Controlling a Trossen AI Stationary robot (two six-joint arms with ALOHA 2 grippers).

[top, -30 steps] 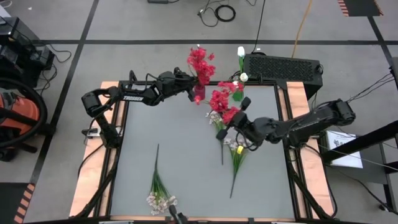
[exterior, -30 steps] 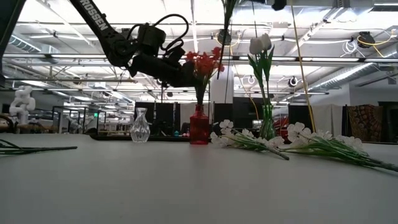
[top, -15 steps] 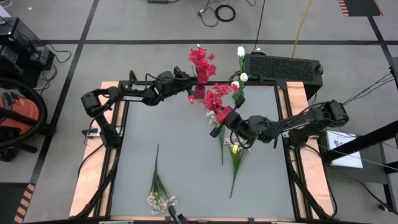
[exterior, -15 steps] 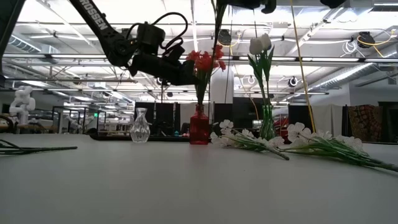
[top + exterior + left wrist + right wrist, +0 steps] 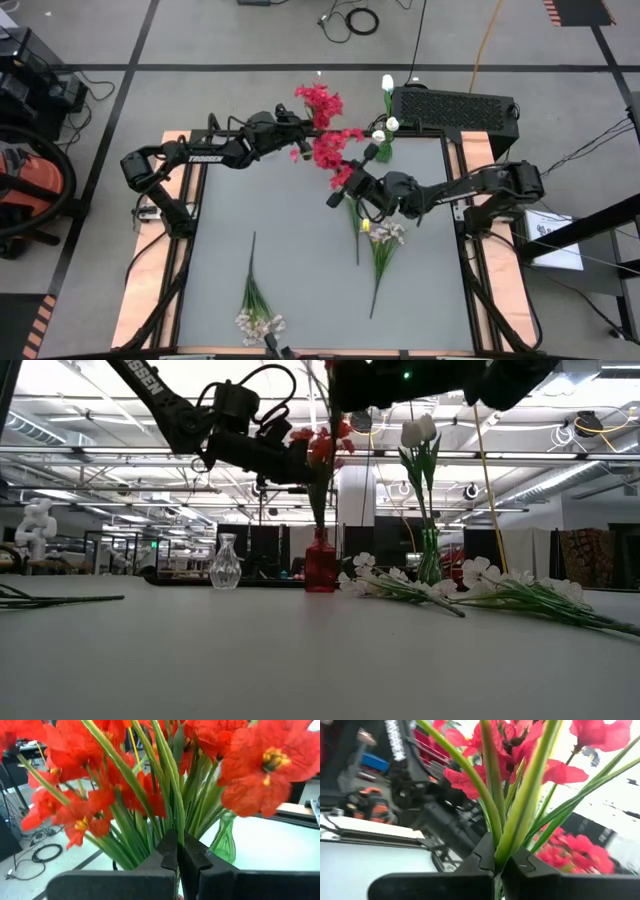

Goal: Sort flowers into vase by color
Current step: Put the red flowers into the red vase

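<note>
Red flowers (image 5: 100, 795) were pinched by their green stems in the left gripper (image 5: 177, 857), its dark fingers squeezed tight, above the red vase (image 5: 320, 565) at the table's (image 5: 290, 250) far edge. The right gripper (image 5: 497, 862) was also clamped tight on another red flower stem (image 5: 520, 805), close beside. White letters on the left arm (image 5: 205, 157) were cut off. Near them stood a clear glass vase (image 5: 226, 562), round and ribbed, and a green vase (image 5: 225, 837). White flowers (image 5: 400, 585) lay flat on the smooth grey table.

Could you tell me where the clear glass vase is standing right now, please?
The clear glass vase stands empty at the table's far edge in the low view, to the left of the red vase, apart from it.
</note>
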